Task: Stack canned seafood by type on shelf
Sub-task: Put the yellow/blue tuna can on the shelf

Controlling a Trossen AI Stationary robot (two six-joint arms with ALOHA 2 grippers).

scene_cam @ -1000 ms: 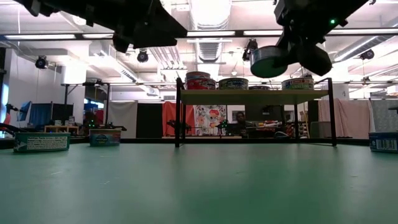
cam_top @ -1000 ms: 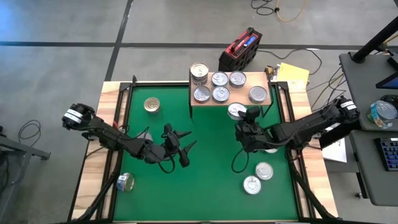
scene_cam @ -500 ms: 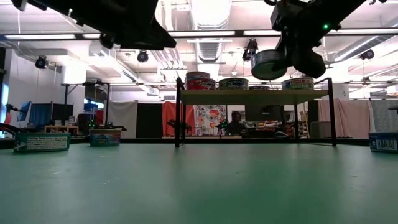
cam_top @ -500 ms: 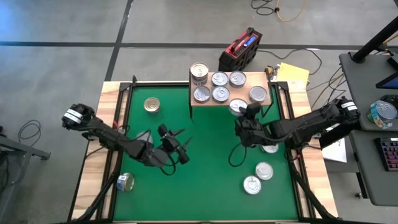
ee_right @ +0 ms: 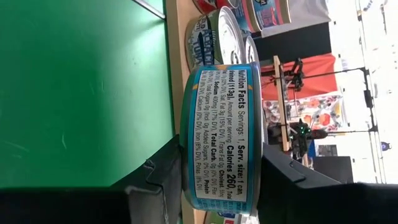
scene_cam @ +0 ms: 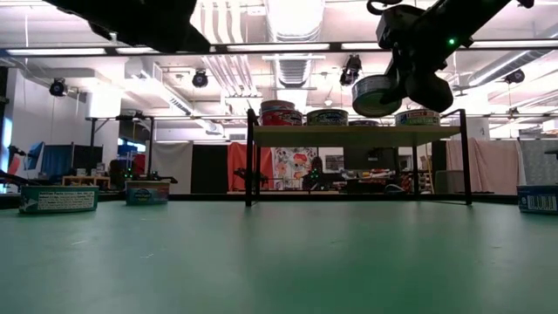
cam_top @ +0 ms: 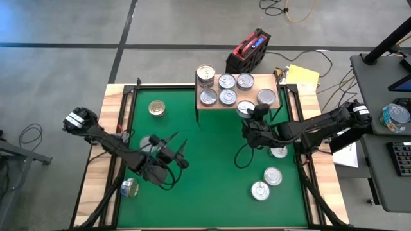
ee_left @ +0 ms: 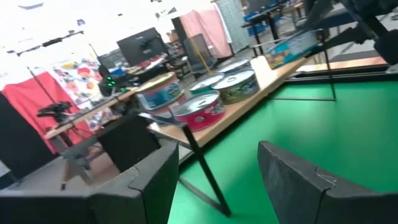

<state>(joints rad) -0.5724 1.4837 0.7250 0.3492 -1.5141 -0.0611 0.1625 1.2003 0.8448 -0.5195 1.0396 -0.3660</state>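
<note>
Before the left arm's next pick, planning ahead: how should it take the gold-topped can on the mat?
Come straight down on the gold-topped can and pinch its curved side wall. It stands upright alone on the mat, too short for a sideways approach. The left gripper is open.

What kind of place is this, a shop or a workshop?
Most likely a robotics lab or workshop, not a shop: exposed ceiling ducts, a bare concrete floor with taped lines, and a desk with a keyboard beside the table.

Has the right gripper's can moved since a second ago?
Yes. The can held by the right gripper has shifted toward the shelf, now reaching its front edge.
</note>
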